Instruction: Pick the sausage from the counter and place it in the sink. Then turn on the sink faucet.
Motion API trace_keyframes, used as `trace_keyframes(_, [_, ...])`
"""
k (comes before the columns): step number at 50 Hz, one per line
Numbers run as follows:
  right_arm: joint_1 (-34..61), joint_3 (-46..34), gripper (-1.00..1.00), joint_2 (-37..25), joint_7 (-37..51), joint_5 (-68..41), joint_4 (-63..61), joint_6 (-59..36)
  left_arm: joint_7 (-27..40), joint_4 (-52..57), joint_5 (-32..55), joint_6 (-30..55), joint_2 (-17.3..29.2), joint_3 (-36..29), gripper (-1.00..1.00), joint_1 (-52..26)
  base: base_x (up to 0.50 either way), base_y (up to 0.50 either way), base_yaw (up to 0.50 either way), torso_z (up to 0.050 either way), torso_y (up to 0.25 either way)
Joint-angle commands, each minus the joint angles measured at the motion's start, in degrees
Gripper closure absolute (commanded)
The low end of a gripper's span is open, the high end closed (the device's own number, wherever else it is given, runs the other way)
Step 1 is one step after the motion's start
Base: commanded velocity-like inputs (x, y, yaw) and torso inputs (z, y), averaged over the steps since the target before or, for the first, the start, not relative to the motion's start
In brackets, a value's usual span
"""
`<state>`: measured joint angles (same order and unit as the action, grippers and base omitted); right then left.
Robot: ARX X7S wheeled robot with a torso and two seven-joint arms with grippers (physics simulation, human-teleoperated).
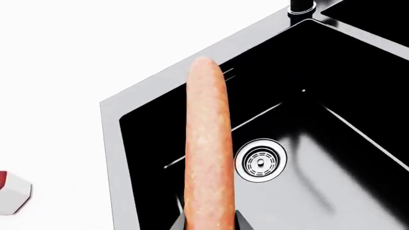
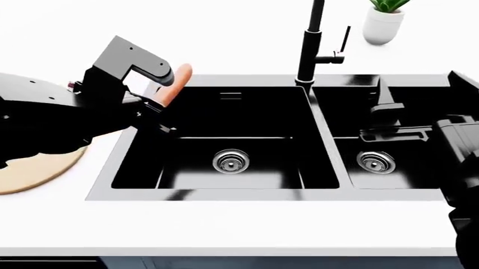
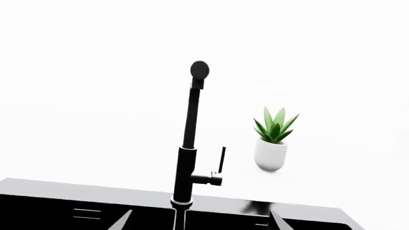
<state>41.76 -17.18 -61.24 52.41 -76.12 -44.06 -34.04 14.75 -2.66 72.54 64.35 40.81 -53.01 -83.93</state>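
1. Left wrist view: my left gripper [image 1: 210, 221] is clamped on the sausage [image 1: 208, 148], which sticks out over the sink [image 1: 115, 158]. Under it is the black floor of the left basin and the drain [image 1: 260, 162]. A small jar [image 1: 11, 191] sits on the counter [image 1: 57, 72], well apart from the sink. So the pick looks done, drop not yet.

2. Head view: left gripper [image 2: 161, 98] hangs at the back-left corner of the left basin, sausage [image 2: 176, 82] tip poking up past the rim, off the counter [image 2: 224, 230]. Wooden board [image 2: 33, 168] sits under my left arm. Faucet [image 2: 311, 45] stands behind the divider, lever [image 2: 345, 39] untouched by either arm. Right gripper [image 2: 385, 120] hovers over the right basin; looks empty, but I can't tell how wide the jaws stand.

3. Right wrist view: faucet [image 3: 188, 143] dead ahead, lever [image 3: 221, 160] on its side, plant pot [image 3: 269, 153] beyond. Right fingers barely in frame, apart, nothing between.

4. Est. progress: approx halfway. Left: release sausage into basin, then work the lever w/ the right arm.
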Motion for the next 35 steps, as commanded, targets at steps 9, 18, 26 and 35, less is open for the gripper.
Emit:
trace_keyframes(9, [-0.3, 0.8, -1.00, 0.2, -0.7, 0.0, 0.0, 1.1, -0.2, -0.2, -0.4, -0.3, -0.2, -0.4, 1.00, -0.1, 0.39, 0.00, 0.00, 0.000, 0.000])
trace_keyframes(18, [-0.7, 0.8, -1.00, -0.3, -0.6, 0.1, -0.1, 1.0, 0.1, 0.1, -0.2, 0.1, -0.1, -0.6, 1.00, -0.2, 0.41, 0.00, 0.00, 0.000, 0.001])
trace_keyframes(26, [-0.9, 0.6, -1.00, -0.3, -0.6, 0.4, 0.0, 0.7, 0.0, 0.0, -0.4, 0.0, -0.2, -0.9, 1.00, -0.1, 0.41, 0.00, 0.00, 0.000, 0.001])
trace_keyframes(35, [-0.6, 0.3, -1.00, -0.4, -0.6, 0.2, 0.1, 0.1, 0.0, 0.1, -0.4, 0.5, -0.3, -1.3, 1.00, -0.4, 0.41, 0.00, 0.00, 0.000, 0.001])
